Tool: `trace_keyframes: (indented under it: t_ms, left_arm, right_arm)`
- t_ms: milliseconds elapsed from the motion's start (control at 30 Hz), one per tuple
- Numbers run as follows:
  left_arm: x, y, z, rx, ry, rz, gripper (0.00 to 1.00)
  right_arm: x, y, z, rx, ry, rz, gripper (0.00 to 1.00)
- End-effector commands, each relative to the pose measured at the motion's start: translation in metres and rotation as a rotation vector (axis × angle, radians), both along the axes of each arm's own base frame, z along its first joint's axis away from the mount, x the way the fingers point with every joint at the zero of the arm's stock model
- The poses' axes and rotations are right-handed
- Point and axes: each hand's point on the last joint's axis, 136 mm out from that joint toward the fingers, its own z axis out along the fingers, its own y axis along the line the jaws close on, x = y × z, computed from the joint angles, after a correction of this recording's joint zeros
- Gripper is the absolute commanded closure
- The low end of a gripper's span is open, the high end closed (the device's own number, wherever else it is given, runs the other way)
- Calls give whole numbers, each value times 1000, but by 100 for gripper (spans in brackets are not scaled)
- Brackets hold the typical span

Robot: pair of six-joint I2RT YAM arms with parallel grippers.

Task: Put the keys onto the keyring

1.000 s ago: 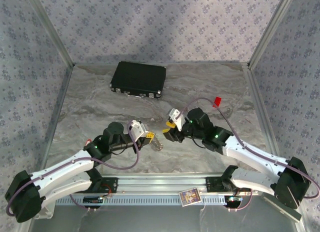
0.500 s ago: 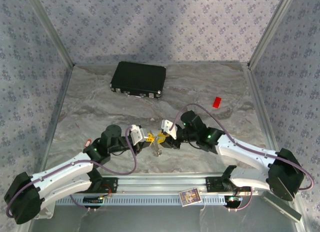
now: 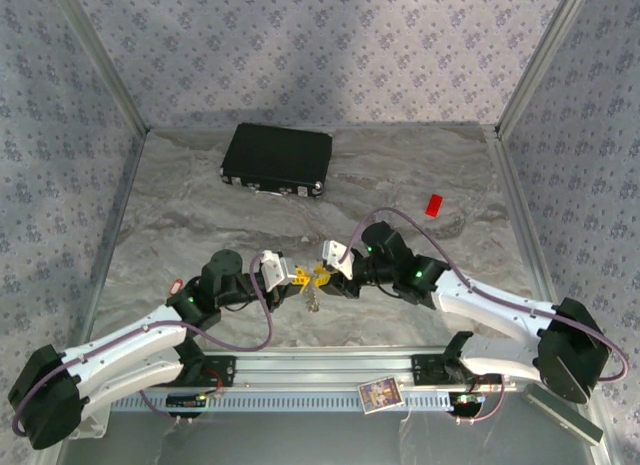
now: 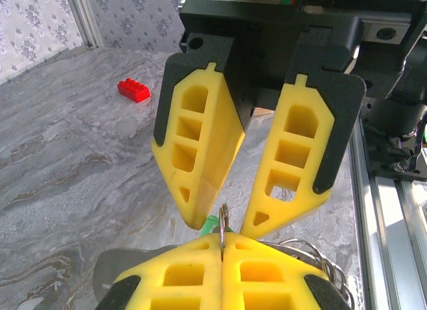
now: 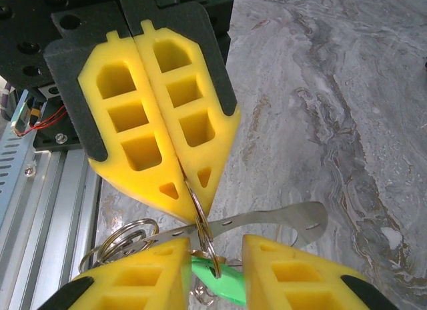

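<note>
The keyring [image 5: 201, 217] is a thin silver ring, seen edge-on, and my left gripper [image 4: 222, 242] is shut on it. A key with a green plastic head [image 5: 227, 287] hangs from the ring, as does a flat silver metal piece [image 5: 280, 220]. My right gripper [image 5: 217, 260] faces the left one tip to tip, its jaws part open near the green key [image 4: 212, 223]. More silver rings [image 5: 123, 238] bunch beside it. From above, the left gripper [image 3: 297, 276] and the right gripper [image 3: 322, 276] meet over the table's near middle, with the silver bunch [image 3: 314, 301] dangling below them.
A black case [image 3: 277, 159] lies at the back of the table. A red block [image 3: 433, 205] sits at the right, behind the right arm. A small printed card [image 3: 379, 394] rests on the rail between the arm bases.
The right gripper came down and to the left from a raised spot to meet the left gripper, and its jaws narrowed near the green key. The left gripper kept its hold on the ring.
</note>
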Motion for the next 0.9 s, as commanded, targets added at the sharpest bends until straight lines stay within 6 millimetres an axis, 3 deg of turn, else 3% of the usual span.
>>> trace_keyframes:
  t_ms: [0, 867]
  left_arm:
    - [-6, -4, 15, -48, -48, -41, 100]
    - [-10, -6, 23, -74, -46, -64, 100]
  right_arm:
    - [-2, -5, 3, -7, -16, -8, 73]
    - [-6, -3, -7, -51, 7, 1, 99]
